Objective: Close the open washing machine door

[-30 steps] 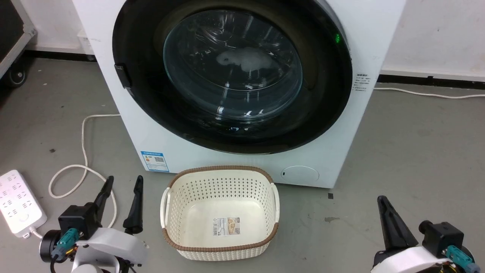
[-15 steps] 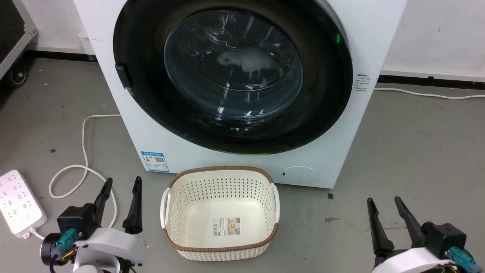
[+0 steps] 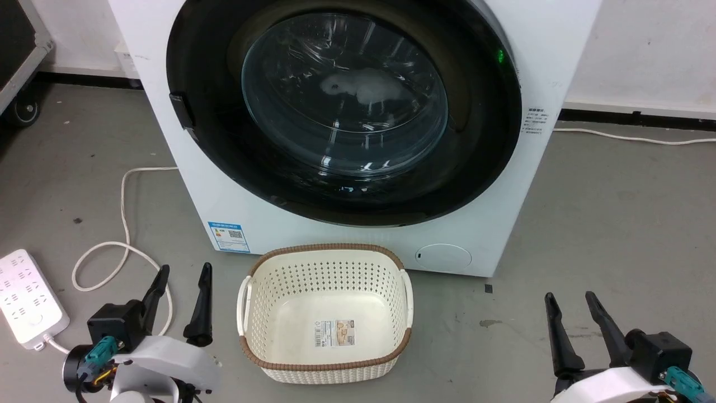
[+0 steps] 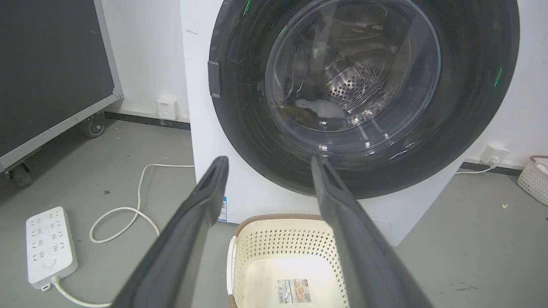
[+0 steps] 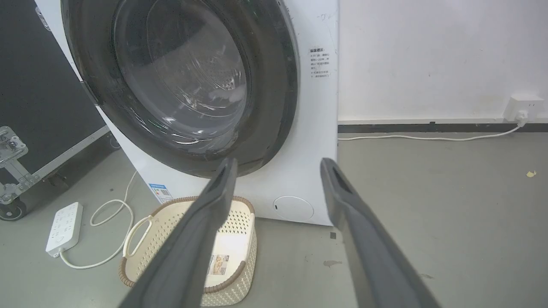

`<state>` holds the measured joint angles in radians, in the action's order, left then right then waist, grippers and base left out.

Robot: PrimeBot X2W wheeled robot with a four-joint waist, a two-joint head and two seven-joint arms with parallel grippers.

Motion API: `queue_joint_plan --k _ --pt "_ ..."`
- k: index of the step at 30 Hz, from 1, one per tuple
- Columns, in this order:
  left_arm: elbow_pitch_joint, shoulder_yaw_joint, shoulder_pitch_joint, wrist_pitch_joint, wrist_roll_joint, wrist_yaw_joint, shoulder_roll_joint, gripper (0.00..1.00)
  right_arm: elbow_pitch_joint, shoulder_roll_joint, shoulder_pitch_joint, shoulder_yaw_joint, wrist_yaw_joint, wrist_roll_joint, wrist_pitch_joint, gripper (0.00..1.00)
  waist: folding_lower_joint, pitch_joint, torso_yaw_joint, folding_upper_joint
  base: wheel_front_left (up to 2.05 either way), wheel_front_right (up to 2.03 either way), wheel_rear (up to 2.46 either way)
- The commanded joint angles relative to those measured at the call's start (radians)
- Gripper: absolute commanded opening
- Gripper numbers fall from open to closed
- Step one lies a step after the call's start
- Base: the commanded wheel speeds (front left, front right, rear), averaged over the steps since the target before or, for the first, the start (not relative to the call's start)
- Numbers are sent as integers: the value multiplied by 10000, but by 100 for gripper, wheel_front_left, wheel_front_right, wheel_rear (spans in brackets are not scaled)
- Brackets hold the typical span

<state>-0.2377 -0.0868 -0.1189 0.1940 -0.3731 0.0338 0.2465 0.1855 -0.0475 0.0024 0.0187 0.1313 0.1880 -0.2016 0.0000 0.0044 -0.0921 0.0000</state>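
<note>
Although the washing machine door (image 3: 344, 112) looks flat against the white machine (image 3: 492, 229) in the head view, I cannot tell whether its catch has taken. If it has not, the door could drift open over the basket (image 3: 324, 247) standing just before it. Here I count one door, one basket, one power strip (image 3: 25, 299) with one looping cable (image 3: 122, 207), and my two pincers. The left pincer (image 3: 185, 268) sits low beside the basket and the right pincer (image 3: 570, 296) well apart on the other side, each with its two fingers spread and holding nothing. In the left wrist view my left fingers (image 4: 197, 205) stand apart, framing the door's lower rim. A reach from here would, I judge, pass over the basket and could knock it, while a low swing outward could snag the cable. That view adds a second basket (image 4: 533, 179) at the far edge and two wall sockets (image 4: 167, 108). In the right wrist view my right fingers (image 5: 207, 214) are likewise apart and empty, and the door sits seemingly flush. A hard push on the bulging glass rather than the black rim might slip. I count one wall socket (image 5: 524, 107) and one power strip there.
</note>
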Motion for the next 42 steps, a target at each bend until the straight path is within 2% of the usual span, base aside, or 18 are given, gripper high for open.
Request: queue_joint_plan --k 1,6,7,42 --pt "-34 -27 -90 22 -89 -22 58 100 38 -27 75 13 -6 72 -72 100 0 -3 11 0 0 0 0" --pt "-30 -56 -86 44 -116 -49 75 100 67 -27 62 1 -6 96 -97 100 0 9 41 0 0 0 0" --pt "-19 -31 -2 4 -84 -2 27 0 34 0 -1 6 0 69 -27 0 0 8 44 0 0 0 0" --pt "570 199 292 -477 857 -82 -470 0 -430 -5 -11 -40 -1 -412 483 0 0 -1 265 0 0 0 0"
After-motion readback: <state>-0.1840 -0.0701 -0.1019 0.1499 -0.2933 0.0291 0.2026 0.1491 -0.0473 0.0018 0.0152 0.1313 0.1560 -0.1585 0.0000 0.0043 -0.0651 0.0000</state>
